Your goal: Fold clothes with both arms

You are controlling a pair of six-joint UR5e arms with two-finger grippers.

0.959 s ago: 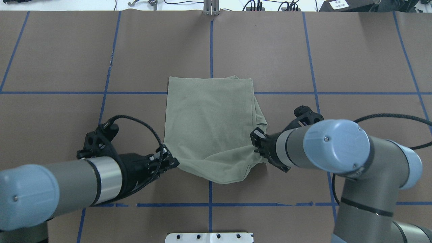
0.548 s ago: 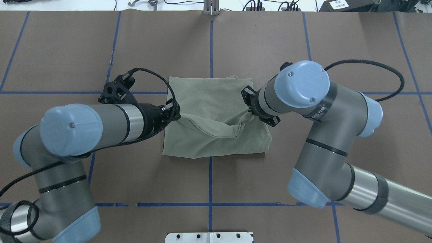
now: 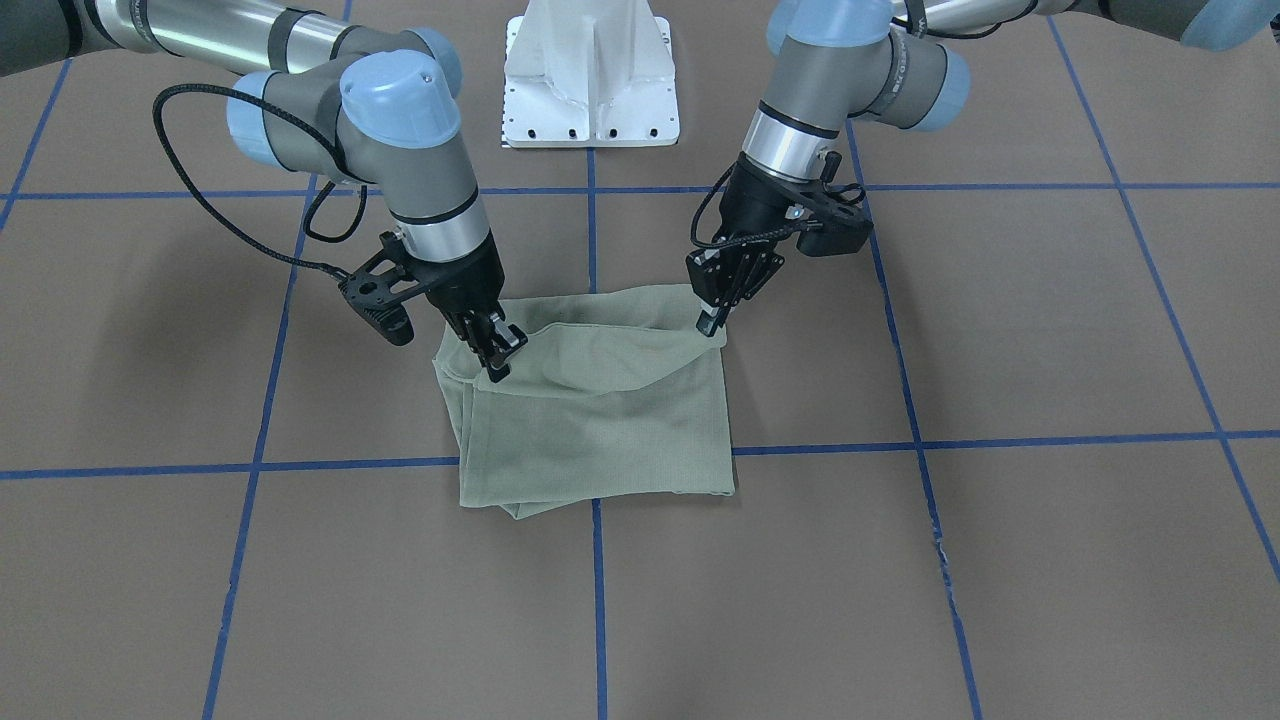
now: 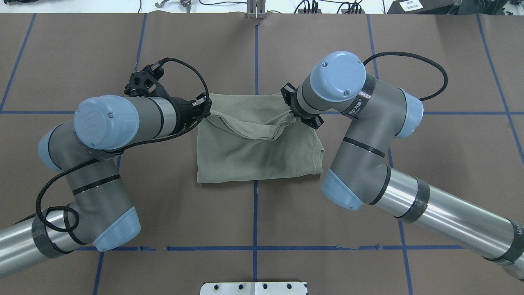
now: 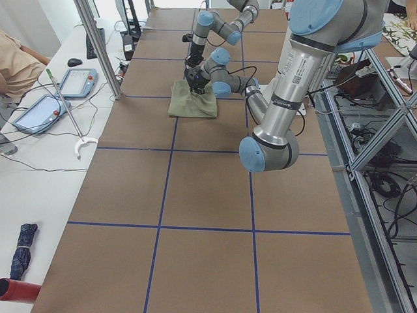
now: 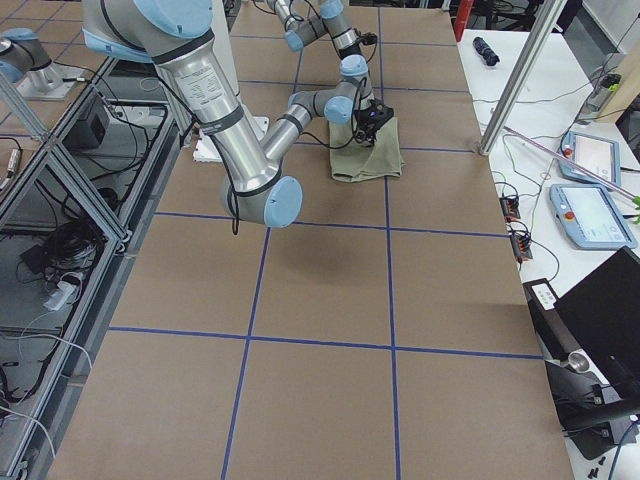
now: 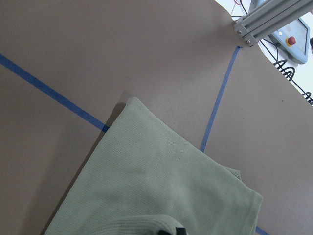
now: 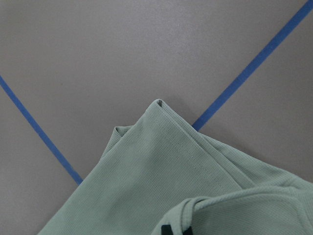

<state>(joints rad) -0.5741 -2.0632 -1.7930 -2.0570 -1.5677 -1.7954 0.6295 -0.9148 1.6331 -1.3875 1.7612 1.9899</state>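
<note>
The pale sage-green shirt [image 4: 258,151] lies folded in the table's middle, also seen from the front [image 3: 600,430] and from the sides [image 5: 192,101] [image 6: 372,155]. Its near edge is lifted and sags between both grippers above the far half. My left gripper [image 4: 208,111] [image 3: 712,318] is shut on the lifted edge's left corner. My right gripper [image 4: 293,116] [image 3: 497,360] is shut on the right corner. Each wrist view looks down on the shirt's far corners [image 7: 146,186] [image 8: 171,176] lying on the brown table.
The brown table [image 4: 368,61] carries a grid of blue tape lines [image 4: 256,53]. The white pedestal base [image 3: 592,75] stands at the robot's side. Beside the far edge, a side bench holds pendants [image 5: 77,81] and a metal post [image 5: 98,45].
Both grippers have carried the shirt's near edge down and away from the robot, from the near side to over the far edge. The arms stretched forward with it.
</note>
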